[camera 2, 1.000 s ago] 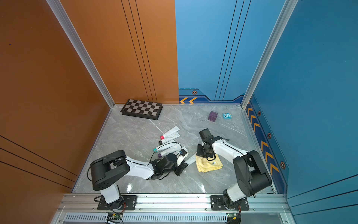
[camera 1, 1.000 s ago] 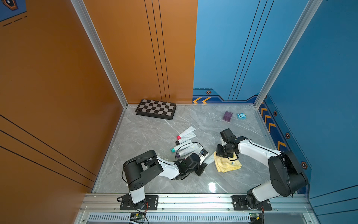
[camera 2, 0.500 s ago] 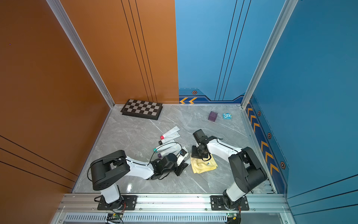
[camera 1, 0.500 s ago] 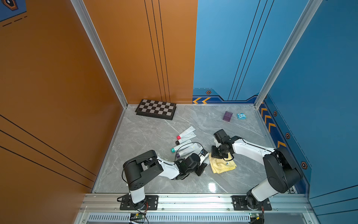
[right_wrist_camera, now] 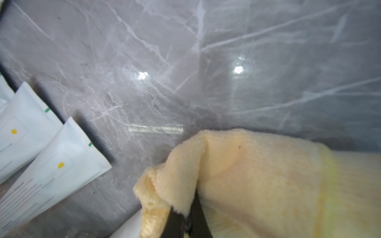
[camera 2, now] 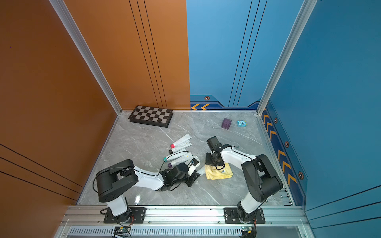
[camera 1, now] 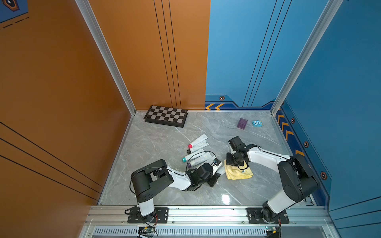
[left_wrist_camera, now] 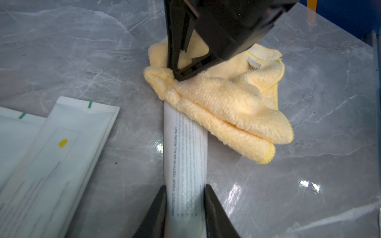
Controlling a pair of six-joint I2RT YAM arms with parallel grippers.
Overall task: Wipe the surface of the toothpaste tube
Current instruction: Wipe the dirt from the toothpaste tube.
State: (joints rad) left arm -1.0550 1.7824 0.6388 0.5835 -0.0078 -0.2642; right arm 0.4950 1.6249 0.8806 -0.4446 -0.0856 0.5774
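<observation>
Left wrist view has your left jaws closed narrowly on the toothpaste tube (left_wrist_camera: 185,156), flat on the table (left_wrist_camera: 82,51); beyond them, right jaws pinch the yellow cloth (left_wrist_camera: 222,107) over its far end. Likely light, squashy, slick: grip its edges gently.

Toothpaste tube (left_wrist_camera: 185,148) is clamped btwn the fingers of the left gripper (left_wrist_camera: 185,190), flat on the grey marble table (left_wrist_camera: 82,51). Its far end is covered by a folded yellow cloth (left_wrist_camera: 222,103), w/ the right gripper (left_wrist_camera: 182,73) pressed into the cloth from above. 2 more white tubes (left_wrist_camera: 61,144) are seen alongside, not touching.
</observation>
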